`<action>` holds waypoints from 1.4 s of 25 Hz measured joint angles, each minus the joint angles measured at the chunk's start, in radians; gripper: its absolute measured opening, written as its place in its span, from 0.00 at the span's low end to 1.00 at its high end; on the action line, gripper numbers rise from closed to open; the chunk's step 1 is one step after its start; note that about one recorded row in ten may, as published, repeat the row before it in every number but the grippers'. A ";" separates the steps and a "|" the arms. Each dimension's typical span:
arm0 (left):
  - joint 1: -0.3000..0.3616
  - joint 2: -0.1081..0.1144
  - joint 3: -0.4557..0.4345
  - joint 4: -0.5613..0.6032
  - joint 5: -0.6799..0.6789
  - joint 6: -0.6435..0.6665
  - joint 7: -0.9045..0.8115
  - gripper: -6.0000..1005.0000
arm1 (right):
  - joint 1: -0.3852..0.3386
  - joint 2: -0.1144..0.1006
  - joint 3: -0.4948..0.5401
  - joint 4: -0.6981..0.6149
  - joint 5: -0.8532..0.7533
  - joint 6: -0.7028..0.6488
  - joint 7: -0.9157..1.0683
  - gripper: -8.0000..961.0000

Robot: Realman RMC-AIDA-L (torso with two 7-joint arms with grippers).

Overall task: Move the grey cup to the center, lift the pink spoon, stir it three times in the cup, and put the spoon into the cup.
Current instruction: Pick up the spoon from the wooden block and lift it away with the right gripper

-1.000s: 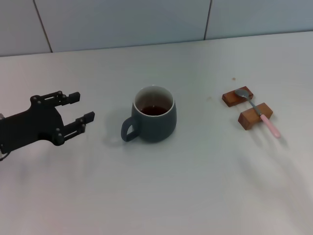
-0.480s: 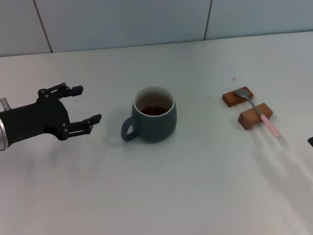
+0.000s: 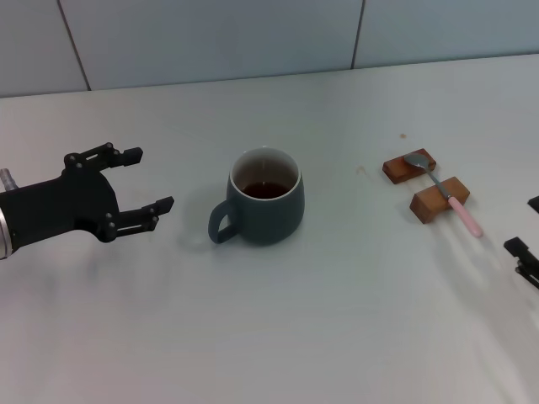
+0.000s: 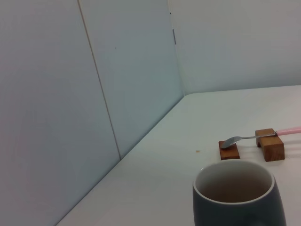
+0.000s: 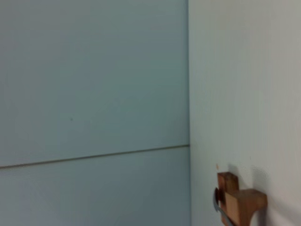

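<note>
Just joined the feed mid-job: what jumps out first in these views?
The grey cup stands mid-table holding dark liquid, its handle toward the open left gripper, which hovers beside it without touching. To the right, the pink spoon lies bridged across two wooden blocks. The right gripper just shows at the right edge, near the spoon's handle.

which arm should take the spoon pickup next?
Right, probably. The right gripper is just entering at the table's right edge, close to the pink spoon resting across the two wooden blocks. The left gripper, open, sits beside the grey cup.
</note>
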 joint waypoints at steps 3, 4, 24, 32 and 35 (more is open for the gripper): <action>-0.003 0.001 0.000 0.001 0.000 0.001 0.000 0.82 | 0.013 0.001 -0.017 0.001 -0.001 0.021 0.006 0.81; -0.003 0.001 0.000 0.001 0.000 0.001 0.000 0.82 | 0.017 0.001 -0.019 0.002 -0.001 0.026 0.006 0.81; -0.008 -0.001 0.000 0.014 0.000 0.013 -0.004 0.82 | 0.068 0.002 -0.046 0.008 -0.001 0.089 0.016 0.81; -0.013 -0.001 0.004 0.014 -0.001 0.013 -0.006 0.82 | 0.084 0.001 -0.058 0.008 -0.001 0.107 0.018 0.81; -0.014 -0.001 0.006 0.014 -0.002 0.013 -0.006 0.82 | 0.089 0.001 -0.058 0.008 -0.001 0.112 0.018 0.81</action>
